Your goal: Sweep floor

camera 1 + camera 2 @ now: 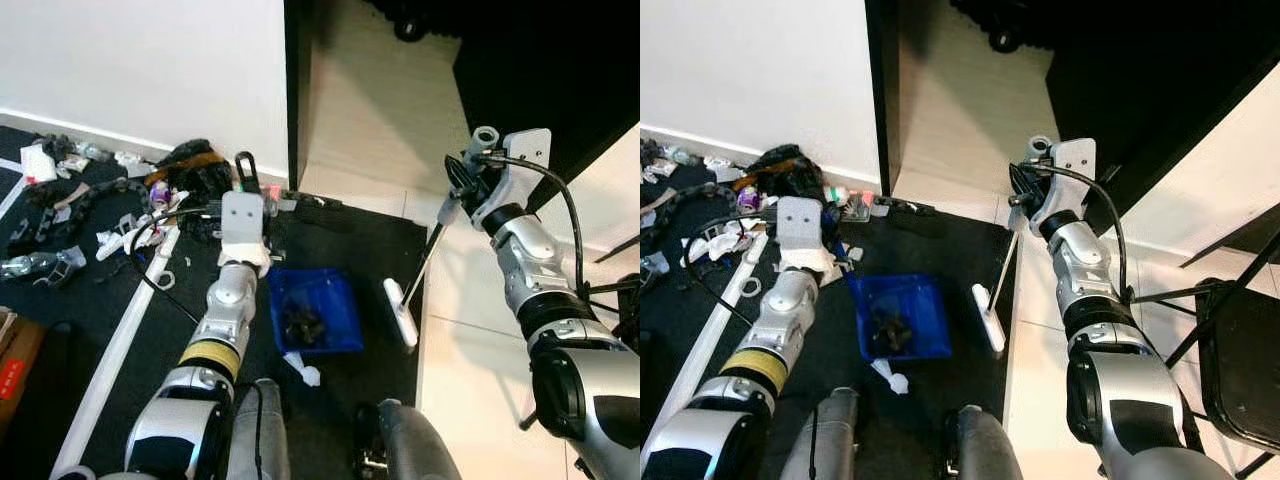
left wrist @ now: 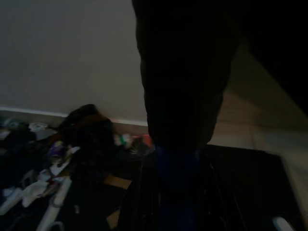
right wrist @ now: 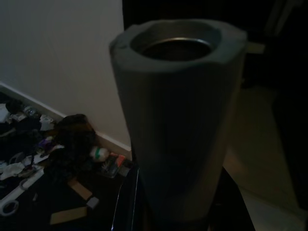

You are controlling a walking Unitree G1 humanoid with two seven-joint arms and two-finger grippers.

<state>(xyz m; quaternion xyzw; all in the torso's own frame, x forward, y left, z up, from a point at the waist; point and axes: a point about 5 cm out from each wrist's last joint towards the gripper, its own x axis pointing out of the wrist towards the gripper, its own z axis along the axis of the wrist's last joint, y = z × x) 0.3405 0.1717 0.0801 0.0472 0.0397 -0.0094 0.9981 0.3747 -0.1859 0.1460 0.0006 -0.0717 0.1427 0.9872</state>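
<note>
The black mat (image 1: 340, 390) lay against the white wall, litter (image 1: 110, 205) piled along its far edge. Your blue dustpan (image 1: 315, 310) sat on it holding dark debris, gripped in the left gripper (image 1: 245, 190) jaws. Your right gripper (image 1: 468, 180) was clenched on the broom (image 1: 415, 285), whose white head touched the mat's edge beside the dustpan.

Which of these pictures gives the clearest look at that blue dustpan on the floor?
The left eye view: the blue dustpan lies whole on the dark mat with dark debris inside, beside the white broom head. The right eye view shows it equally whole. The left wrist view gives a dim blue shape; the right wrist view shows mostly the broom's grey handle.
</note>
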